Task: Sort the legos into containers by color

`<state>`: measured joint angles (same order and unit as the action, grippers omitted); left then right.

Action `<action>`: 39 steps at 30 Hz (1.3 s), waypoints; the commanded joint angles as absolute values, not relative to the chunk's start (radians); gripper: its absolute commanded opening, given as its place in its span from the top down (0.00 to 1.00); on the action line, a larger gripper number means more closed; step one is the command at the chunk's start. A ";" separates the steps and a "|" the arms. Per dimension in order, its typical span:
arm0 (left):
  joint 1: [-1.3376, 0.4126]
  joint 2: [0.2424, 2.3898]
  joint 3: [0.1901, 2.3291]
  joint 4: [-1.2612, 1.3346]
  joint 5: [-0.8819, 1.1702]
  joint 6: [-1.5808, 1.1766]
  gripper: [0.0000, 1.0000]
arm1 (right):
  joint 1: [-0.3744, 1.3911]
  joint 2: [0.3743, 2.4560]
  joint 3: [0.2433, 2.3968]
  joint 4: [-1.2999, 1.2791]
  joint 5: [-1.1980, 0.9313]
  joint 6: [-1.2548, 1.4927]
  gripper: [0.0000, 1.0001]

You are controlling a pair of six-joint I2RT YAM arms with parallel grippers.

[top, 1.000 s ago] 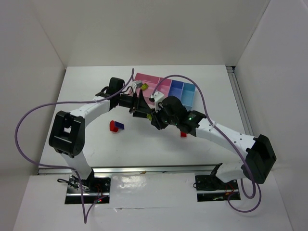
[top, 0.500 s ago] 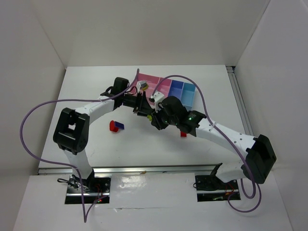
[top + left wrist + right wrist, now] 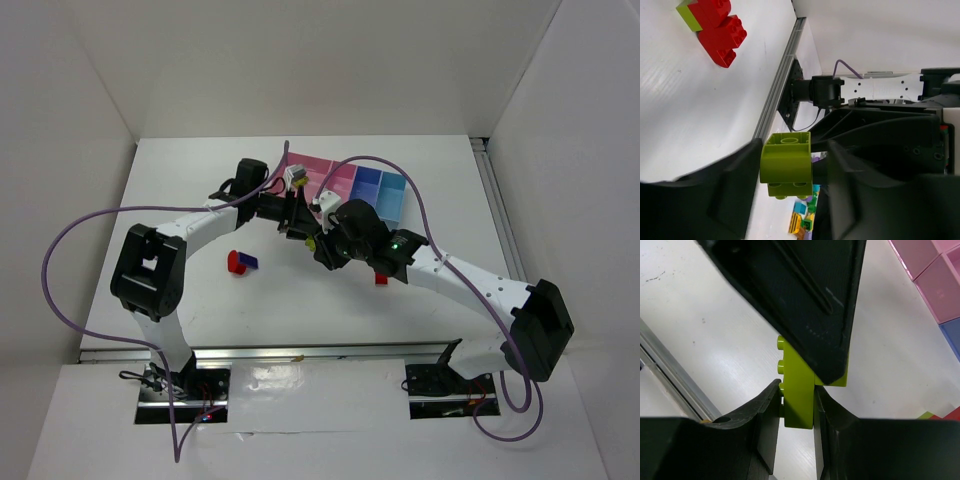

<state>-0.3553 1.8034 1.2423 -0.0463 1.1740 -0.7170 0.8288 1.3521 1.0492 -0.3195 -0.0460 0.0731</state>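
My arms bend inward and meet above the table (image 3: 180, 190), just in front of the containers (image 3: 370, 186). My right gripper (image 3: 318, 246) pinches narrowly onto one lime-green lego (image 3: 797, 400), and my left gripper is closing around it.

White links (image 3: 470, 285), black joints (image 3: 145, 280), looping purple cables (image 3: 44, 268), green light (image 3: 397, 243).

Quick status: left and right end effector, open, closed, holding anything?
Left end effector: partly open, closing around the lime-green lego, not yet holding it.
Right end effector: closed on the same lime-green lego.
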 commanded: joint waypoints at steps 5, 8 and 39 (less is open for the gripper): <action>-0.359 1.795 1.256 0.049 1.150 -0.773 0.48 | 0.838 1.351 1.097 -0.322 -0.055 0.069 1.00; -0.359 1.795 1.247 0.049 1.140 -0.773 0.61 | 0.838 1.351 1.097 -0.322 -0.055 0.069 1.00; -0.241 1.879 1.497 -0.242 0.756 -0.755 1.00 | 0.879 1.279 1.089 -0.422 0.275 0.164 1.00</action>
<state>-0.2825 1.8530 1.4292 -0.1909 0.8238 -0.7830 0.9432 1.3346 1.0885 -0.4171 0.1886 0.0914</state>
